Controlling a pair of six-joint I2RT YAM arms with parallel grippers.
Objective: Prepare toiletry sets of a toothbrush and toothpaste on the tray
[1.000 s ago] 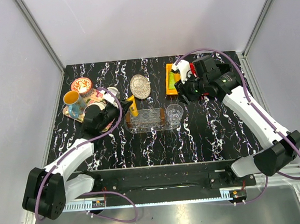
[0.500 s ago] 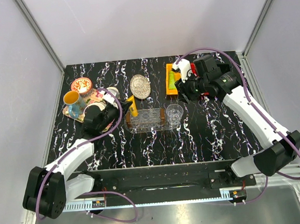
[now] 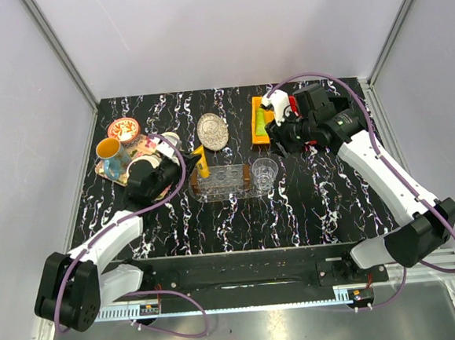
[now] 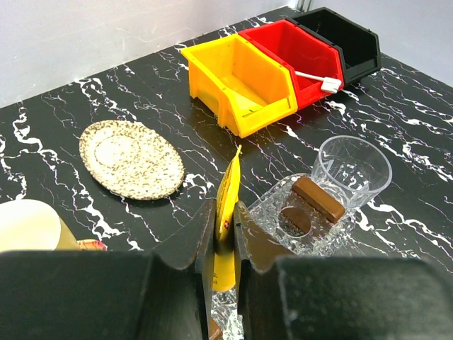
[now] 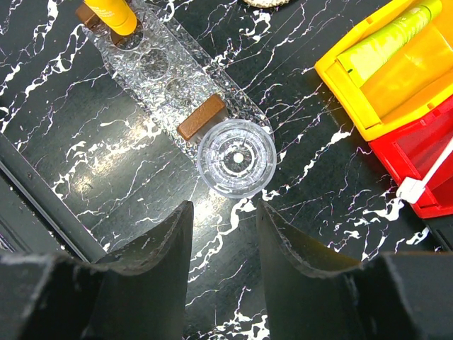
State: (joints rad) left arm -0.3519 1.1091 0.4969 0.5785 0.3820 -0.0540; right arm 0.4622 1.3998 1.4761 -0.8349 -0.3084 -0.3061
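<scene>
A: What's the biggest thing here?

B: The black marbled table (image 3: 309, 203). Both arms reach out over it. At the far right edge sit a yellow bin (image 4: 241, 78) and a red bin (image 4: 297, 46), touching side by side.

A: And the tray?

B: The clear tray (image 3: 221, 188) lies mid-table with its long side running left to right. A clear cup (image 5: 236, 157) stands at its right end. A silvery dish (image 3: 213, 131) lies just beyond the tray, and a colourful tray with cups (image 3: 124, 158) is off to the left.

A: What are the grippers doing?

B: The left gripper (image 4: 225, 212) is pressed together on the orange-yellow tube (image 4: 228, 205). It holds the tube upright at the clear tray's left end. I can't tell whether the tube's lower end touches the tray. The right gripper (image 5: 225, 212) is spread, with nothing between its fingers. It hangs above the table near the clear cup.

A: The other toothpaste?

B: The green tube (image 5: 386, 39) lies flat in the yellow bin.

A: And the toothbrush?

B: The toothbrush (image 4: 315, 78) is in the red bin, well apart from the clear tray. A brown block (image 4: 318, 198) lies on the tray by the cup.
</scene>
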